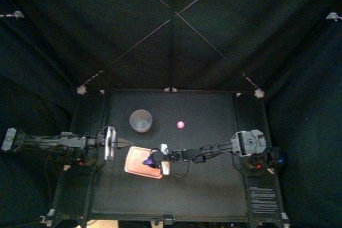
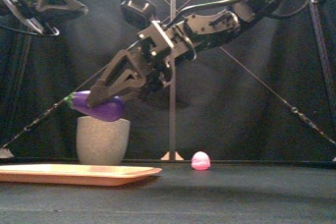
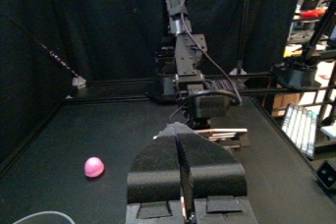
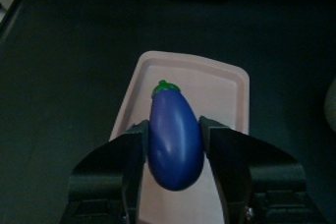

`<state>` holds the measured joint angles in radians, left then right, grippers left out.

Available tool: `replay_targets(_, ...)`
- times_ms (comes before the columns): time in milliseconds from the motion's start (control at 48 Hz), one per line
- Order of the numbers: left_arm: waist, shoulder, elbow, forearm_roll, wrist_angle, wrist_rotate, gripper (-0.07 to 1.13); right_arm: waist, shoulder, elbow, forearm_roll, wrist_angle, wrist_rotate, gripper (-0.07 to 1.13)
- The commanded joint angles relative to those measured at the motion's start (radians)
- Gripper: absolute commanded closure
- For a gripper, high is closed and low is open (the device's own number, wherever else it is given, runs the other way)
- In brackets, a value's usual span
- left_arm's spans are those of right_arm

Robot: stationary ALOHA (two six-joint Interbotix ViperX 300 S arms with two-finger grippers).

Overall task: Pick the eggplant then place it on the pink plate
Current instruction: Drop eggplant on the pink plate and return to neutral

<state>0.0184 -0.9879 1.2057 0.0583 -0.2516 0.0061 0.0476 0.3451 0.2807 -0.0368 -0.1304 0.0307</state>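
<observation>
A purple eggplant (image 4: 175,154) with a green cap is held in my right gripper (image 4: 175,133), which is shut on it. It hangs above the pink plate (image 4: 210,81), a flat tray lying at the table's front left (image 1: 134,162). In the front view the eggplant (image 2: 98,105) is well above the tray (image 2: 79,173), in front of the grey cup. The right arm reaches in from the right past the middle (image 1: 163,154). My left gripper (image 3: 186,135) rests shut and empty at the left (image 1: 110,144).
A tall grey speckled cup (image 2: 102,140) stands behind the tray. A small pink egg-shaped toy (image 2: 201,161) lies to the right of the cup (image 1: 182,125), also seen in the left wrist view (image 3: 93,167).
</observation>
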Motion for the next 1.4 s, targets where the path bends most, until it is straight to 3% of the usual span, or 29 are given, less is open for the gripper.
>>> replay_targets(21,0.002,0.003,-0.014,0.003,-0.005,0.002,1.08,-0.011,-0.012,-0.037,0.026,-0.002,-0.005,0.25)
replay_targets(146,0.002,0.003,-0.014,0.003,-0.005,0.002,1.08,-0.021,-0.012,-0.026,0.031,-0.003,-0.005,0.07)
replay_targets(229,0.003,0.003,-0.014,0.003,-0.003,0.002,1.08,-0.026,-0.021,-0.018,0.034,-0.009,-0.003,0.01)
replay_targets(521,0.003,0.003,-0.014,0.003,0.003,0.002,1.08,-0.087,-0.249,0.109,0.055,-0.049,-0.002,0.01)
replay_targets(896,0.012,-0.003,-0.009,0.003,0.003,0.002,1.08,-0.091,-0.799,0.591,0.124,-0.383,-0.002,0.01)
replay_targets(1167,0.015,-0.006,-0.006,0.003,0.003,0.002,1.08,-0.008,-1.071,0.755,0.081,-0.353,-0.008,0.01)
replay_targets(1396,0.015,-0.006,-0.005,0.003,0.003,0.002,1.08,0.008,-1.223,0.83,0.034,-0.281,-0.002,0.01)
